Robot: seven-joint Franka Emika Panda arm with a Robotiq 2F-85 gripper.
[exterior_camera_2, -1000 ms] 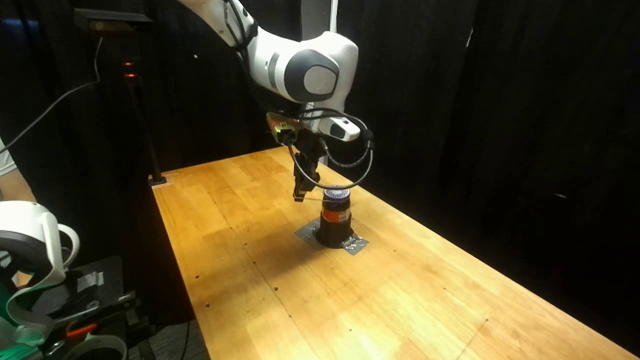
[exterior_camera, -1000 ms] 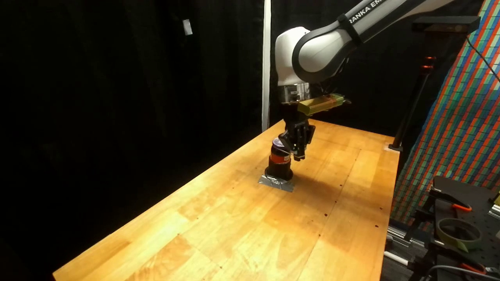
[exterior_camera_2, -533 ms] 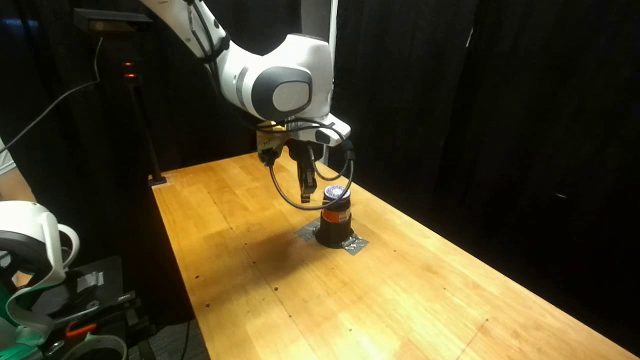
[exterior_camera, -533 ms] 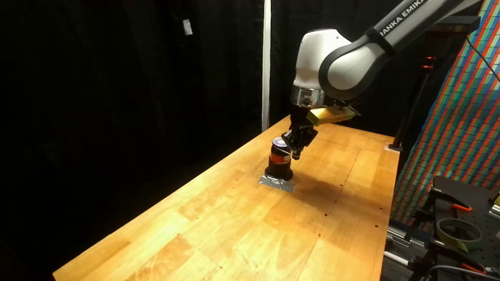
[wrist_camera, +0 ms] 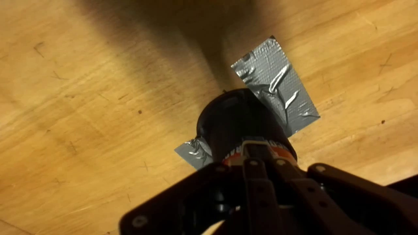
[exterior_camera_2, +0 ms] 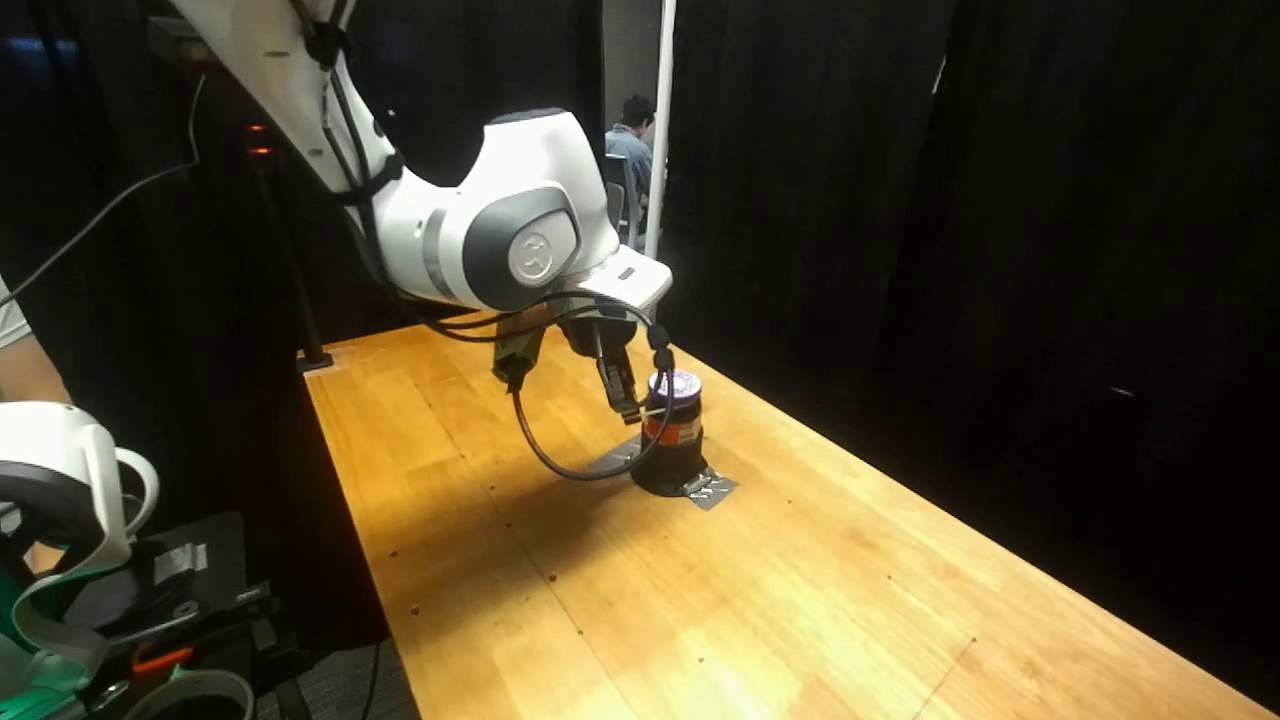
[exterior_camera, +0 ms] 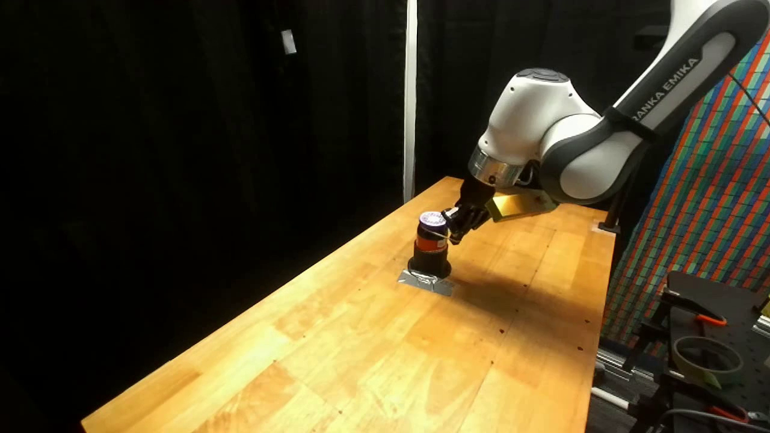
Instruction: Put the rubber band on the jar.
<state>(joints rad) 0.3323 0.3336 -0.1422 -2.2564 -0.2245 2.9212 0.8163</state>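
Note:
The jar (exterior_camera: pixel 431 244) stands upright on the table, dark with an orange-red middle and a pale patterned lid; it also shows in an exterior view (exterior_camera_2: pixel 680 432) and in the wrist view (wrist_camera: pixel 241 120). The thin pale rubber band (exterior_camera: pixel 440 233) runs from the jar's upper part to my fingertips; in the wrist view the band (wrist_camera: pixel 256 142) loops around the fingertip. My gripper (exterior_camera: pixel 455 240) is shut, tilted, with its tips close beside the jar at label height, in an exterior view (exterior_camera_2: pixel 629 417) and the wrist view (wrist_camera: pixel 258 150). The band's far side and lid are hidden in the wrist view.
Grey tape (exterior_camera: pixel 426 282) fixes the jar's base to the wooden table (exterior_camera: pixel 373 361). A cable loop (exterior_camera_2: pixel 560 465) hangs from the arm and crosses before the jar. A post (exterior_camera_2: pixel 290 270) stands at a table corner. A tape roll (exterior_camera: pixel 707 361) lies on a side cart.
The wrist has tilted and the arm has swung away and lower, while the fingertips have moved down slightly and closer to the jar. The cable loop hangs lower. The jar has not moved.

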